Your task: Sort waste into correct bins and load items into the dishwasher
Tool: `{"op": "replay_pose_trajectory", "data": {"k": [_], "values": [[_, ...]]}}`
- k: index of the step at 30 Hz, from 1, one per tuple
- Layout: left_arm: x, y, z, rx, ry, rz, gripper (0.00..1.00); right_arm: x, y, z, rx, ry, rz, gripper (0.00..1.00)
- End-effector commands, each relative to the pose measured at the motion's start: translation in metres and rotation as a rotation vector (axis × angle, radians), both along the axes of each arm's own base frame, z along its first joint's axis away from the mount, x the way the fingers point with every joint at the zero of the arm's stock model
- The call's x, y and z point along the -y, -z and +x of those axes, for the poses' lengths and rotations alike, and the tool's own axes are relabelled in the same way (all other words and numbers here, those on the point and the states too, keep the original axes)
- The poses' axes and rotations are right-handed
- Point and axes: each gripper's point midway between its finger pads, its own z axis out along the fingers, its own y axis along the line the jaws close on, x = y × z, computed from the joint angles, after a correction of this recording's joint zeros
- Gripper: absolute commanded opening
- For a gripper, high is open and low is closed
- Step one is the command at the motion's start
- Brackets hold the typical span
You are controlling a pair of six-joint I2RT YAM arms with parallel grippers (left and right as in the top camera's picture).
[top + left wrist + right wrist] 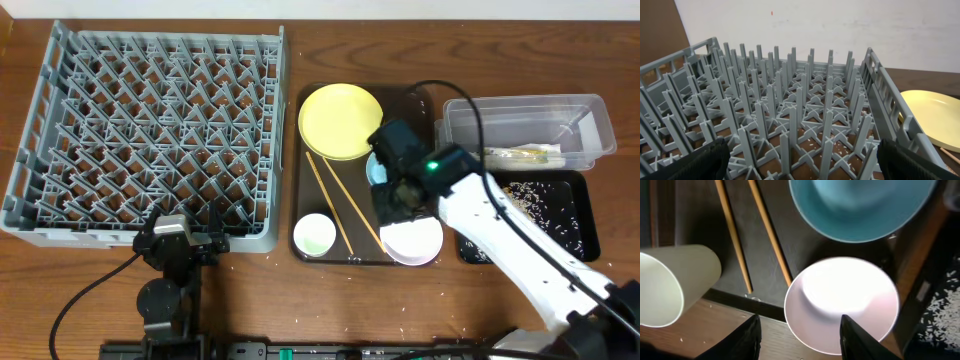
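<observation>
Left arm sits folded low near its base, left gripper [183, 240] level, jaws spread wide; right arm stretches diagonally forward, right gripper [802, 341] pointing down, jaws seemingly half parted, clamping nothing.

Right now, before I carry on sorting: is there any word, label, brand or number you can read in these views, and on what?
No text can be read in any view.
Packet in the clear tub: green and yellow print, too small to read.
Dish rack, yellow plate, blue bowl, white bowl, cup: no markings visible.
</observation>
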Motion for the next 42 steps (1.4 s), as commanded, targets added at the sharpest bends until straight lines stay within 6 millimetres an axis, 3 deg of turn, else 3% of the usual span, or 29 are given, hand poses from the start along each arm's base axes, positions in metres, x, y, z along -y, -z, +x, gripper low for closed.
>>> {"op": "replay_pose_trajectory", "data": {"k": [1, 6, 9, 11, 15, 17, 21, 23, 24, 29, 33, 38, 42], "values": [[0.001, 0.016, -0.001, -0.051, 0.005, 0.009, 0.94, 0.012, 0.0, 0.009, 0.031, 0.031, -0.06, 0.48], [0.001, 0.016, -0.001, -0.051, 0.005, 0.009, 0.94, 0.047, -0.011, 0.033, 0.126, 0.226, -0.124, 0.45], [0.001, 0.016, -0.001, -0.051, 0.005, 0.009, 0.94, 0.062, -0.037, 0.051, 0.209, 0.303, -0.068, 0.43], [0.001, 0.016, -0.001, -0.051, 0.005, 0.009, 0.94, 0.067, -0.058, 0.062, 0.274, 0.331, -0.005, 0.53], [0.001, 0.016, -0.001, -0.05, 0.005, 0.009, 0.94, 0.034, -0.093, 0.076, 0.355, 0.198, 0.243, 0.57], [0.001, 0.016, -0.001, -0.051, 0.005, 0.009, 0.94, 0.014, -0.097, 0.076, 0.346, 0.152, 0.322, 0.57], [0.001, 0.016, -0.001, -0.051, 0.005, 0.009, 0.94, -0.026, -0.078, 0.066, 0.261, 0.055, 0.371, 0.57], [0.001, 0.016, -0.001, -0.051, 0.005, 0.009, 0.94, -0.049, -0.058, 0.055, 0.192, -0.002, 0.369, 0.57], [0.001, 0.016, -0.001, -0.051, 0.005, 0.009, 0.94, -0.068, -0.035, 0.045, 0.125, -0.049, 0.343, 0.57], [0.001, 0.016, -0.001, -0.051, 0.005, 0.009, 0.94, -0.101, 0.013, 0.019, -0.035, -0.141, 0.321, 0.57], [0.001, 0.016, -0.001, -0.051, 0.005, 0.009, 0.94, -0.109, 0.027, 0.01, -0.09, -0.178, 0.324, 0.56], [0.001, 0.016, -0.001, -0.051, 0.005, 0.009, 0.94, -0.111, 0.029, 0.008, -0.094, -0.2, 0.328, 0.57], [0.001, 0.016, -0.001, -0.051, 0.005, 0.009, 0.94, -0.111, 0.03, -0.005, -0.126, -0.259, 0.316, 0.57]]}}
